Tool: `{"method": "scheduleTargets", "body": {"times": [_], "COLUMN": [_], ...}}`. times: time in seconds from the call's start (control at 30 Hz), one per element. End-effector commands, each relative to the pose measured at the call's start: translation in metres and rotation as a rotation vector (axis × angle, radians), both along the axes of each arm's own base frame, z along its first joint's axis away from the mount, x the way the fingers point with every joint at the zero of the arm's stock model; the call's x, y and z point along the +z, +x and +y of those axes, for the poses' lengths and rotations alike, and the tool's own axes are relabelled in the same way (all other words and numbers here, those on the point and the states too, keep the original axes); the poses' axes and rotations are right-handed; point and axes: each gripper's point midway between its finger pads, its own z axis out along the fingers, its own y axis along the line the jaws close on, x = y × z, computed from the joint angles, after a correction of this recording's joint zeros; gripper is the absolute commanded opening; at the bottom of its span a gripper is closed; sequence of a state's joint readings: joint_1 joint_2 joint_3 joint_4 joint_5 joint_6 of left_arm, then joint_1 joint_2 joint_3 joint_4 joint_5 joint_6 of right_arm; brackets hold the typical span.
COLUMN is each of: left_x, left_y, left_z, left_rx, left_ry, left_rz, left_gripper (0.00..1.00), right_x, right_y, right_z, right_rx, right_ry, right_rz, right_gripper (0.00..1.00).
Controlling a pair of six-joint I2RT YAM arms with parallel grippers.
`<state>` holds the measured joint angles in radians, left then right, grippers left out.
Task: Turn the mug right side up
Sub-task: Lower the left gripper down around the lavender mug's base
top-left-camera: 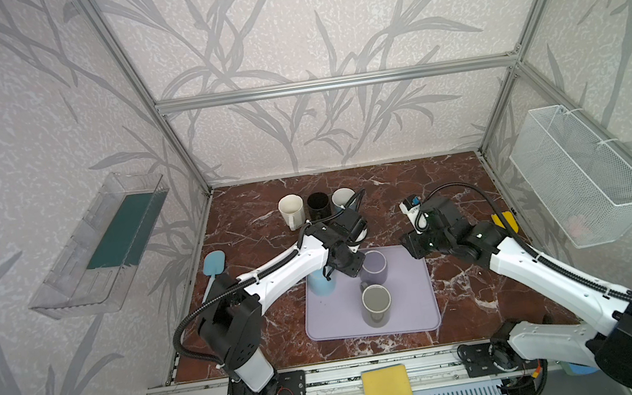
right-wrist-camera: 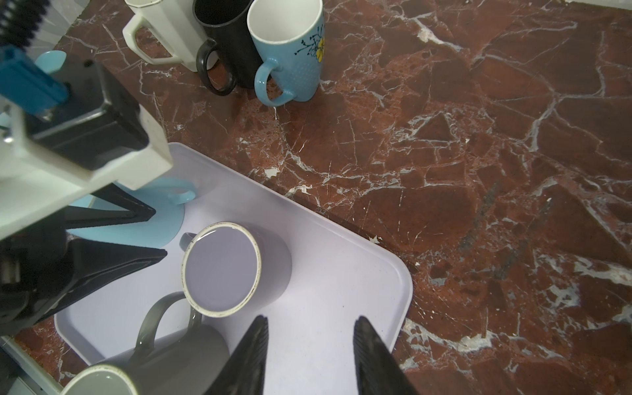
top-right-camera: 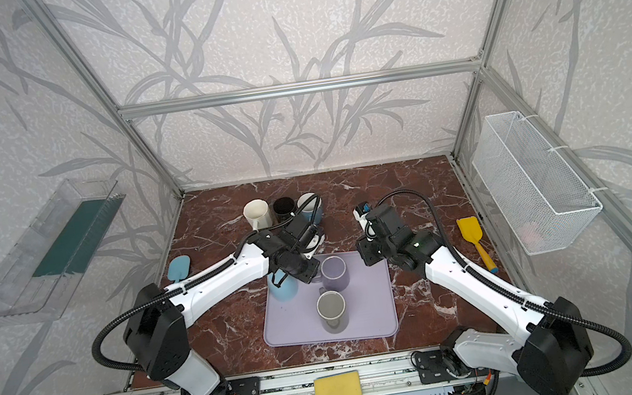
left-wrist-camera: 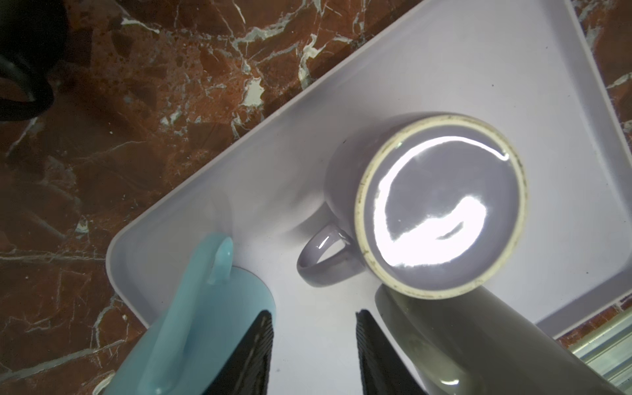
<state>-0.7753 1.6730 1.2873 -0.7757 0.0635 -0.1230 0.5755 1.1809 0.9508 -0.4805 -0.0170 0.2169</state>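
A lavender tray (top-left-camera: 413, 302) (right-wrist-camera: 342, 273) holds three mugs. The purple mug (top-left-camera: 374, 268) (left-wrist-camera: 441, 205) (right-wrist-camera: 222, 268) stands upside down, its pale-ringed base facing up. Its handle (left-wrist-camera: 321, 253) points toward my left gripper. A light blue mug (top-left-camera: 322, 283) (left-wrist-camera: 191, 325) and a grey mug (top-left-camera: 376, 303) (right-wrist-camera: 171, 355) stand beside it, also base up. My left gripper (left-wrist-camera: 314, 313) (right-wrist-camera: 155, 232) (top-left-camera: 351, 269) hovers open between the blue and purple mugs, holding nothing. My right gripper (right-wrist-camera: 309, 318) (top-left-camera: 411, 246) hangs open over the tray's far right corner, empty.
Three upright mugs stand at the back: cream (top-left-camera: 290, 208), black (top-left-camera: 318, 205), and blue with a flower (right-wrist-camera: 290, 51). A blue spatula (top-left-camera: 212, 263) lies left and a yellow one (top-right-camera: 476, 243) right. A yellow sponge (top-left-camera: 387, 384) sits on the front rail. A wire basket (top-left-camera: 579, 174) hangs on the right wall.
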Motion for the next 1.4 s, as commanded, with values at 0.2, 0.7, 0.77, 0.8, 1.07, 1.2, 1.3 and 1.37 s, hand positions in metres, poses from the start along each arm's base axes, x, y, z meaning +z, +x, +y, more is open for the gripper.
{"method": "scheduleTargets", "body": {"times": [0.2, 0.7, 0.77, 0.8, 1.07, 1.2, 1.3, 1.37], "left_x": [-0.012, -0.028, -0.032, -0.034, -0.047, -0.045, -0.041, -0.039], "left_y": [-0.015, 0.005, 0.007, 0.008, 0.005, 0.007, 0.008, 0.009], "left_z": [-0.01, -0.013, -0.012, -0.012, -0.018, -0.02, -0.023, -0.025], "left_rx": [-0.169, -0.207, -0.211, -0.214, -0.26, -0.263, -0.268, -0.274], "left_ry": [-0.016, 0.018, 0.032, 0.041, 0.048, 0.042, 0.031, 0.024], "left_rz": [0.059, -0.023, -0.022, -0.018, 0.031, 0.023, 0.013, 0.011], "left_gripper": [0.43, 0.43, 0.42, 0.43, 0.4, 0.39, 0.37, 0.36], "right_x": [0.006, 0.008, 0.008, 0.008, 0.007, 0.008, 0.008, 0.008], "right_y": [-0.004, -0.008, -0.008, -0.008, -0.007, -0.007, -0.007, -0.006], "right_z": [-0.005, -0.01, -0.011, -0.011, -0.011, -0.011, -0.011, -0.011], "right_rx": [-0.016, -0.026, -0.028, -0.03, -0.029, -0.032, -0.031, -0.03], "right_ry": [0.003, -0.004, -0.006, -0.005, -0.008, -0.009, -0.011, -0.012], "right_rz": [0.004, -0.001, -0.004, -0.005, -0.001, -0.004, -0.003, -0.003], "right_gripper": [0.43, 0.45, 0.45, 0.46, 0.45, 0.45, 0.45, 0.45]}}
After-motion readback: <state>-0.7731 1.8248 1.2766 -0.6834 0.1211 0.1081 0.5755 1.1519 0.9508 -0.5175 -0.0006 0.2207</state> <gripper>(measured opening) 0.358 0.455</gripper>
